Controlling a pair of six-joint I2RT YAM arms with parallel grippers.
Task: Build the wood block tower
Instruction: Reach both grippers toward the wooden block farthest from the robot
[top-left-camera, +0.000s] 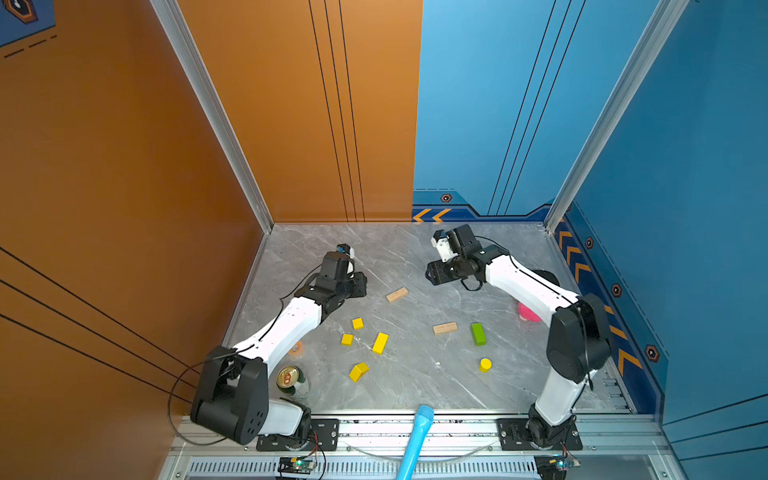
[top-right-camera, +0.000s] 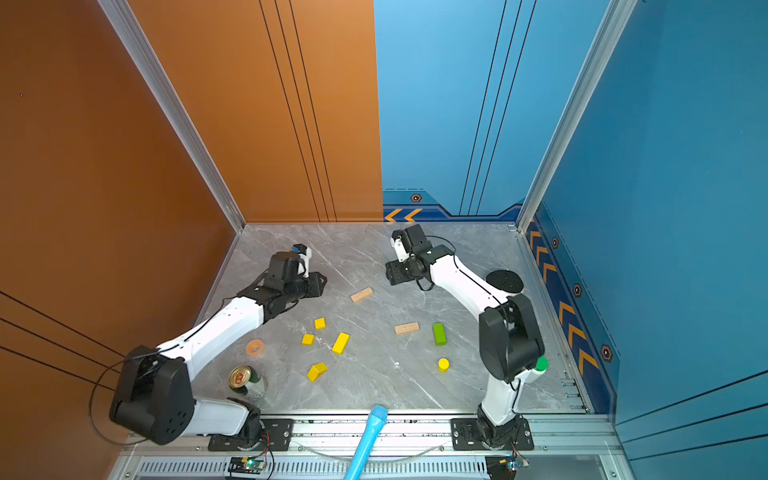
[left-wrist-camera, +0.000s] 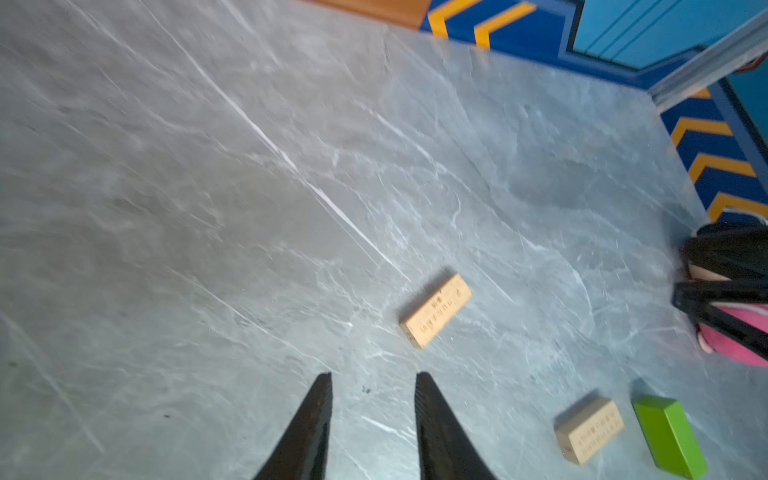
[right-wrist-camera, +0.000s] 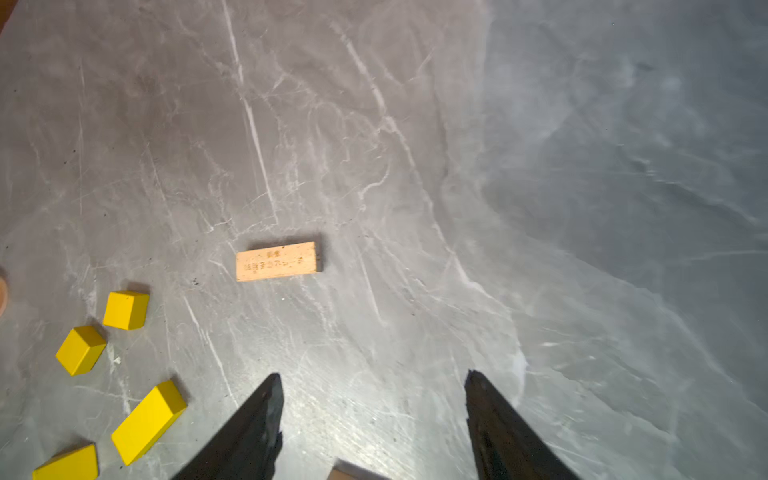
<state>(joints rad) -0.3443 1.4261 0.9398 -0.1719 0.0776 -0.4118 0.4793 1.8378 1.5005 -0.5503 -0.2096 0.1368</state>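
Observation:
The wood blocks lie singly on the grey table; no tower is in view. A tan plank (top-left-camera: 397, 294) lies mid-table, also seen in both wrist views (left-wrist-camera: 436, 309) (right-wrist-camera: 276, 261). A second plank (top-left-camera: 445, 328) lies beside the green bar (top-left-camera: 478, 333). Two yellow cubes (top-left-camera: 357, 323) (top-left-camera: 347, 339), a yellow bar (top-left-camera: 380, 343), a roof-shaped piece (top-left-camera: 358, 371) and a cylinder (top-left-camera: 485, 365) are scattered nearer the front. My left gripper (left-wrist-camera: 374, 376) hovers left of the first plank, jaws narrowly apart and empty. My right gripper (right-wrist-camera: 372, 374) hovers right of it, open and empty.
A drink can (top-right-camera: 240, 377) and an orange tape ring (top-right-camera: 255, 347) sit by the left arm. A white bottle with a green cap (top-right-camera: 540, 365), a black disc (top-right-camera: 504, 281) and a pink object (top-left-camera: 528, 313) are near the right arm. A blue tube (top-left-camera: 417, 436) crosses the front rail.

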